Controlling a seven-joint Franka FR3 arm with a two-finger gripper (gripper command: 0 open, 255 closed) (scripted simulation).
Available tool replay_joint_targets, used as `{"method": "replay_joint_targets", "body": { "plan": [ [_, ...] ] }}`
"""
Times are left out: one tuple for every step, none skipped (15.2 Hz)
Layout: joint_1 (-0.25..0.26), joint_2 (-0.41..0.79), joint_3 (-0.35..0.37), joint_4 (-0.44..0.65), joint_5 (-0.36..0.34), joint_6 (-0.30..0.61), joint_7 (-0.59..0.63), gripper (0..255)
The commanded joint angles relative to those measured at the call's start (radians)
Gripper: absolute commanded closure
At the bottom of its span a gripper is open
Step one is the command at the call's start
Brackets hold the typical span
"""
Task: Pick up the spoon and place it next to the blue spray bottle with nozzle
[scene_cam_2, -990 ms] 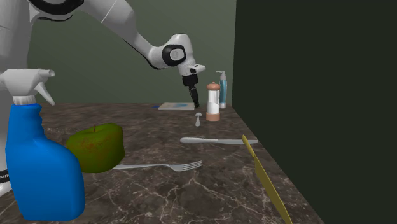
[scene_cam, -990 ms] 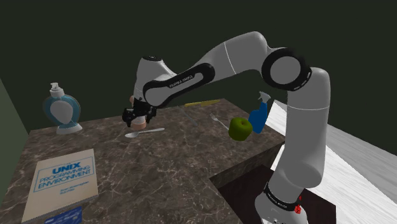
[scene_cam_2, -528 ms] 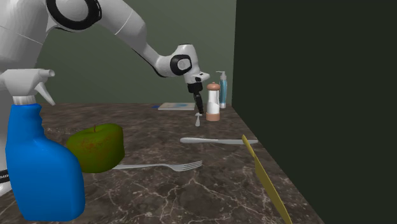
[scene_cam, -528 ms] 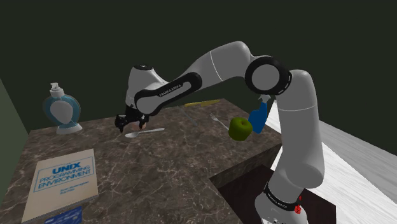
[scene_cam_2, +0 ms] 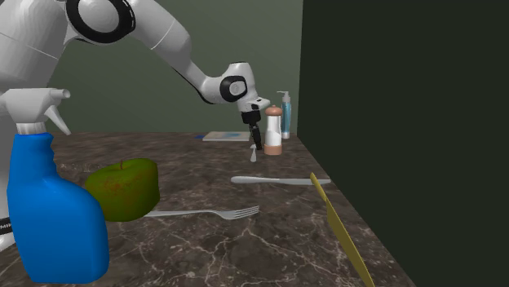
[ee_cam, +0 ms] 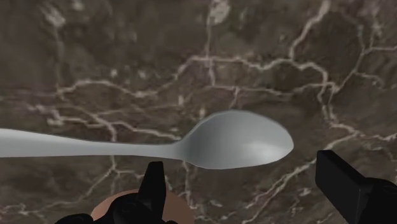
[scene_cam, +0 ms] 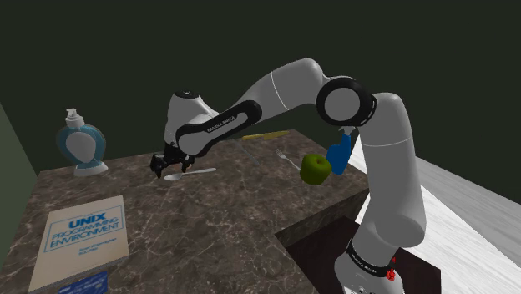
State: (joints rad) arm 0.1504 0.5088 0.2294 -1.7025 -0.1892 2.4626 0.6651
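Spoon [scene_cam: 190,174] lies flat on the marbled counter [scene_cam: 217,209], well apart from the blue spray bottle [scene_cam: 338,154] beside the green apple [scene_cam: 315,168]; gripper [scene_cam: 163,167] hovers over its bowl end. Second exterior view adds height: gripper [scene_cam_2: 255,140] just above the spoon, apparently not touching. Wrist view: fingers [ee_cam: 154,184] wide apart, empty, lined up along the handle. I'd rotate the wrist to close across the neck, then descend.

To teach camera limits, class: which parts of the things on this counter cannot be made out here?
spoon: the handle's end, wrist view, cut off by the picture's edge.
blue spray bottle: the nozzle's top, shoulder view, hidden behind the arm.
book: the small print, shoulder view, too small to read.
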Motion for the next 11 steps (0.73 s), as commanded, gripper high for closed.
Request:
{"method": "replay_joint_targets", "body": {
  "plan": [
    [0.0, 0.0, 0.0, 0.0, 0.0, 0.0, 0.0, 0],
    [0.0, 0.0, 0.0, 0.0, 0.0, 0.0, 0.0, 0],
    [0.0, 0.0, 0.0, 0.0, 0.0, 0.0, 0.0, 255],
    [0.0, 0.0, 0.0, 0.0, 0.0, 0.0, 0.0, 255],
    [0.0, 0.0, 0.0, 0.0, 0.0, 0.0, 0.0, 255],
    [0.0, 0.0, 0.0, 0.0, 0.0, 0.0, 0.0, 255],
    [0.0, 0.0, 0.0, 0.0, 0.0, 0.0, 0.0, 255],
    [0.0, 0.0, 0.0, 0.0, 0.0, 0.0, 0.0, 255],
    [0.0, 0.0, 0.0, 0.0, 0.0, 0.0, 0.0, 255],
    [0.0, 0.0, 0.0, 0.0, 0.0, 0.0, 0.0, 255],
    [0.0, 0.0, 0.0, 0.0, 0.0, 0.0, 0.0, 255]
  ]
}}
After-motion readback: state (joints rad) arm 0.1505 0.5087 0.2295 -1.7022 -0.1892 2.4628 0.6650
